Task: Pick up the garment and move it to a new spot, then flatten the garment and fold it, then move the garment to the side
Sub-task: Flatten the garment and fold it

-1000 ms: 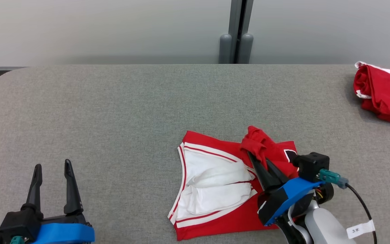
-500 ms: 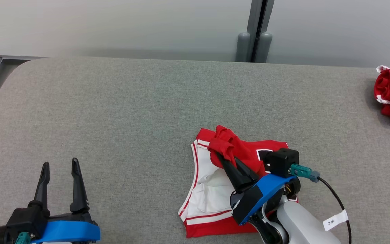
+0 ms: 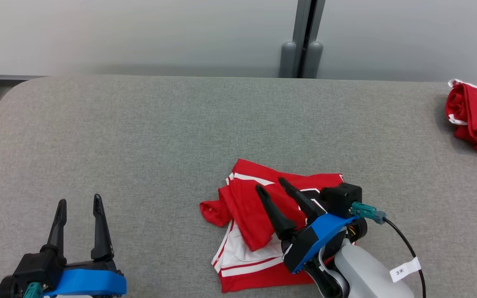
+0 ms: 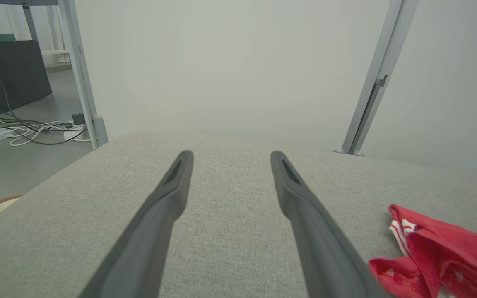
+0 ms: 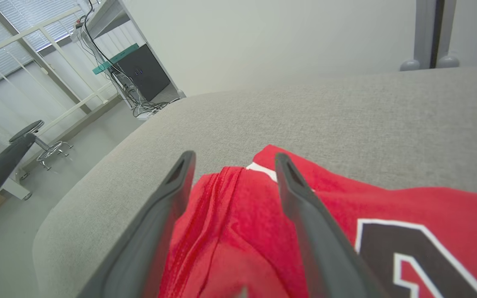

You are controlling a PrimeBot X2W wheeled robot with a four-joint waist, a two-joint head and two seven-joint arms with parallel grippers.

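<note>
A red garment [image 3: 246, 207] with white trim lies partly folded on the grey table [image 3: 180, 132], a red flap laid leftward over its white inside. My right gripper [image 3: 272, 185] hovers just above it, open, nothing between its fingers. In the right wrist view the red cloth [image 5: 238, 231] and a black-and-white number print [image 5: 408, 248] lie under the spread fingers [image 5: 180, 174]. At the lower left my left gripper [image 3: 78, 200] stands open over bare table, well left of the garment. The left wrist view has the garment's edge [image 4: 437, 256] at the lower right.
A second red garment [image 3: 476, 116] lies bunched at the table's far right edge. A grey post [image 3: 302, 39] stands against the wall behind the table. The table's left corner is rounded, with floor, cables [image 4: 27, 132] and a stool [image 5: 27, 132] beyond it.
My right gripper carried a bunched red fold leftward across the garment, then opened and let it drop as a flap over the white inside. The head camera shifted. The left gripper stayed open.
</note>
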